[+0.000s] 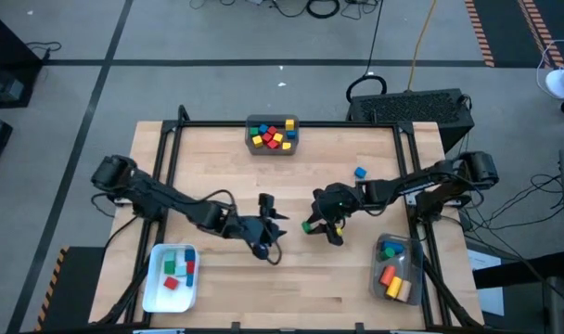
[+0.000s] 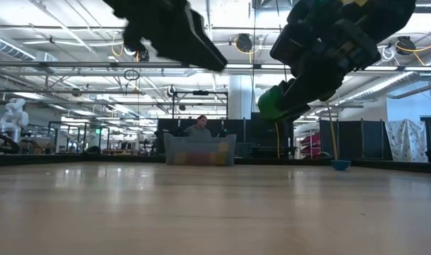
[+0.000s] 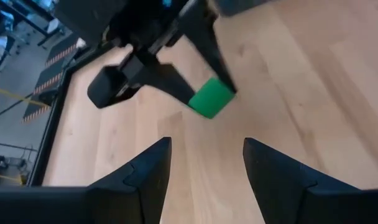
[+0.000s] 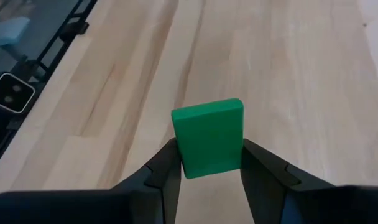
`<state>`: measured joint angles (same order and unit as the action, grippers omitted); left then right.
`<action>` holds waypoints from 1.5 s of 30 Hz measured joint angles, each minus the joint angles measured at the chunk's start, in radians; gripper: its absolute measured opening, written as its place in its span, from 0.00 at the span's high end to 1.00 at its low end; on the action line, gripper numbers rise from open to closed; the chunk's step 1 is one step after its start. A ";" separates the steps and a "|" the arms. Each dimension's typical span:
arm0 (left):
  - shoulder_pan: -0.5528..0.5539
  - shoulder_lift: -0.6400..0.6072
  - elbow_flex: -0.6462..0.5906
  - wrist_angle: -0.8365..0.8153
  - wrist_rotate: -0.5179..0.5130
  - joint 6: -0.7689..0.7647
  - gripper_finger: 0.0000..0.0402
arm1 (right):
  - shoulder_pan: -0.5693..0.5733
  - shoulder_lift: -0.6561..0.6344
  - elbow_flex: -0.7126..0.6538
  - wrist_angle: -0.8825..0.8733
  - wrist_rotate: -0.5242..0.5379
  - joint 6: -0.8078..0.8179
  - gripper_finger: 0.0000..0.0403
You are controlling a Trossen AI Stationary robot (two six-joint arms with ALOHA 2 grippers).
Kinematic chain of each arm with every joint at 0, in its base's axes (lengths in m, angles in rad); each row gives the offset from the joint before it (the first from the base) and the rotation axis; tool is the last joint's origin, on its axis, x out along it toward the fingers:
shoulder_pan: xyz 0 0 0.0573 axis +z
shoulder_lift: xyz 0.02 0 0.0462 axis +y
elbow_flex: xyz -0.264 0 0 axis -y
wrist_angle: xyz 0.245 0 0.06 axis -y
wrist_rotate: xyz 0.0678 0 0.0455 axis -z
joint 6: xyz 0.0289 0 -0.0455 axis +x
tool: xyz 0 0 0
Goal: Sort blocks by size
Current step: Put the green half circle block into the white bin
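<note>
Here the right gripper [image 1: 317,228] pinches the green block [image 1: 307,226] above the table at centre frame, and the left gripper [image 1: 274,224], fingers spread and empty, faces it from just left, near enough for a handover.

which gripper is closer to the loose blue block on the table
Right. The right gripper, holding a green block, sits just in front of the blue block; the left gripper is farther off toward the left.
</note>
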<state>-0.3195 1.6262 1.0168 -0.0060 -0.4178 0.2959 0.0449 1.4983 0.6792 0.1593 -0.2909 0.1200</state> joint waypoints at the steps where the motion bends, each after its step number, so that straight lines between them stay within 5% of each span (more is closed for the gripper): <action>1: 0.008 0.017 0.008 -0.001 0.001 0.001 0.49 | 0.004 0.001 0.000 0.001 0.000 0.000 0.68; 24: 0.080 0.219 0.050 0.239 0.196 0.245 0.49 | 0.016 0.042 0.000 0.060 0.001 0.026 0.68; 45: 0.113 0.220 0.051 0.258 0.277 0.373 0.49 | 0.016 0.042 0.000 0.112 -0.040 0.026 0.68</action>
<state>-0.2070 1.8462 1.0679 0.2520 -0.1413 0.6693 0.0608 1.5406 0.6796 0.2713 -0.3309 0.1457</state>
